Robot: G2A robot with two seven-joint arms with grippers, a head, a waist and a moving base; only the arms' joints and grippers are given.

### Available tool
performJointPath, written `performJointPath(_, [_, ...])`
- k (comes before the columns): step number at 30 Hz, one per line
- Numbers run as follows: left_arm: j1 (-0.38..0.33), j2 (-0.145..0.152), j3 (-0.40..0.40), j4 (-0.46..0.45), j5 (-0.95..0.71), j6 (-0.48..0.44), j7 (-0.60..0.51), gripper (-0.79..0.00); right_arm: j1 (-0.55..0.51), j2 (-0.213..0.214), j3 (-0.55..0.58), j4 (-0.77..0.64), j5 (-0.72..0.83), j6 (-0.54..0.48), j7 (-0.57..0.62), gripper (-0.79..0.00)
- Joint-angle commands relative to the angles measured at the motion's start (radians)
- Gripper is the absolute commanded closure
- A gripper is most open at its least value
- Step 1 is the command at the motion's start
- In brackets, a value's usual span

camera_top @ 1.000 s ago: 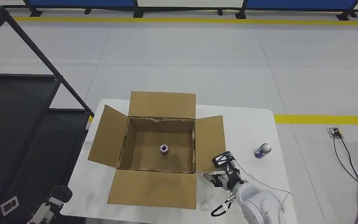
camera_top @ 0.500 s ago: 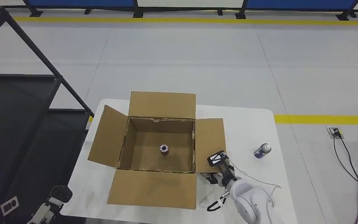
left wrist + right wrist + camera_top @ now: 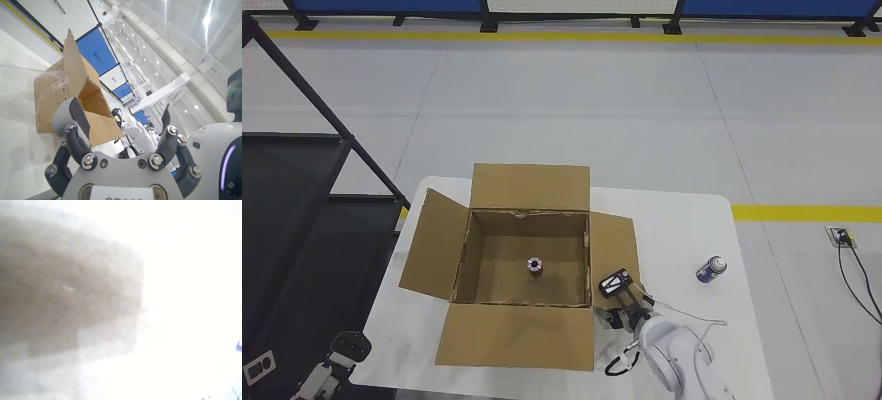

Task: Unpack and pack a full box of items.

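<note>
An open cardboard box stands on the white table with its four flaps spread. One small round item lies on the box floor. A small blue can stands on the table to the right of the box. My right gripper is low at the front corner of the box's right flap. My left gripper is open and holds nothing, off the table's front left corner; the box lies beyond it.
A black frame stands to the left of the table. The table's right half holds the can, the right side of the box and my right arm. The right wrist view is a pale blur with a brownish patch.
The right arm has slid left along the front of the table, from beside the right flap to its front corner. The left arm and the can have not moved; the box and its right flap have shifted slightly.
</note>
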Motion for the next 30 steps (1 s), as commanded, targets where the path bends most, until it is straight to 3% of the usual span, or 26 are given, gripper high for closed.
performJointPath(1, [0.0, 0.0, 0.0, 0.0, 0.0, 0.0, 0.0, -0.785, 0.01, 0.0, -0.004, 0.013, 0.0, 0.005, 0.007, -0.73])
performJointPath(3, [0.0, 0.0, 0.0, 0.0, 0.0, 0.0, 0.0, -0.785, 0.022, -0.001, -0.013, 0.025, -0.003, 0.011, 0.017, -0.708])
performJointPath(4, [0.0, 0.0, 0.0, 0.0, 0.0, 0.0, 0.0, -0.785, 0.026, -0.001, -0.017, 0.03, -0.003, 0.012, 0.02, -0.659])
performJointPath(8, [0.0, 0.0, 0.0, 0.0, 0.0, 0.0, 0.0, -0.785, 0.036, -0.001, -0.025, 0.039, -0.01, 0.022, 0.033, -0.354])
performJointPath(10, [0.0, 0.0, 0.0, 0.0, 0.0, 0.0, 0.0, -0.785, 0.038, -0.001, -0.028, 0.037, -0.012, 0.033, 0.036, -0.302])
performJointPath(16, [0.0, 0.0, 0.0, 0.0, 0.0, 0.0, 0.0, -0.785, 0.024, 0.001, -0.023, 0.003, -0.04, 0.079, 0.043, -0.262])
performJointPath(21, [0.0, 0.0, 0.0, 0.0, 0.0, 0.0, 0.0, -0.785, -0.014, 0.008, -0.002, -0.063, -0.062, 0.101, 0.04, 0.0])
performJointPath(30, [0.0, 0.0, 0.0, 0.0, 0.0, 0.0, 0.0, -0.785, -0.086, 0.02, 0.044, -0.168, -0.064, 0.092, 0.037, 0.0])
